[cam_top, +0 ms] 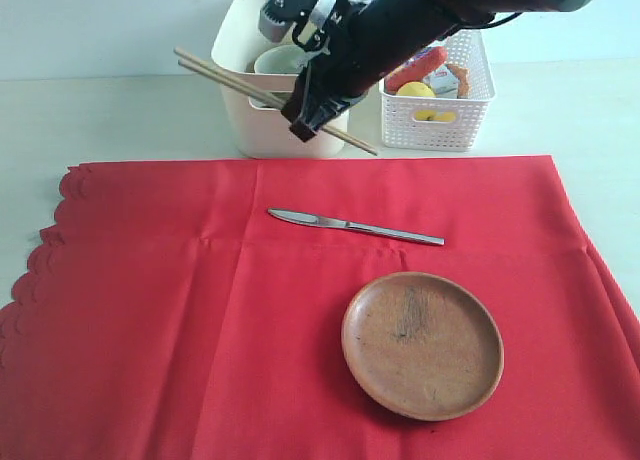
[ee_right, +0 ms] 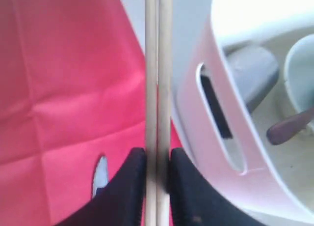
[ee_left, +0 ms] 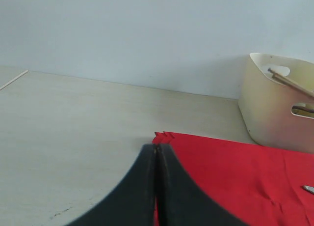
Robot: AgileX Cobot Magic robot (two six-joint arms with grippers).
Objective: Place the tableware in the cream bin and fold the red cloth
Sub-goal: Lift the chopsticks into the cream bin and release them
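Note:
My right gripper (cam_top: 306, 120) is shut on the wooden chopsticks (cam_top: 230, 80), holding them at a slant across the front of the cream bin (cam_top: 245, 120). In the right wrist view the chopsticks (ee_right: 158, 64) run between the black fingers (ee_right: 131, 186), beside the cream bin's wall (ee_right: 216, 123). A pale bowl (cam_top: 280, 60) and a dark spoon (ee_right: 289, 125) lie inside the bin. The slim metal knife (cam_top: 355, 226) and the round wooden plate (cam_top: 422, 345) rest on the red cloth (cam_top: 180, 320), which is spread flat. My left gripper (ee_left: 157, 150) is shut and empty, raised near the cloth's scalloped corner (ee_left: 164, 135).
A white lattice basket (cam_top: 440, 120) with foods stands right of the cream bin. The cloth's scalloped edge (cam_top: 40, 250) lies at the left. Pale bare table (ee_left: 73, 137) stretches left of the cloth, with a wall behind.

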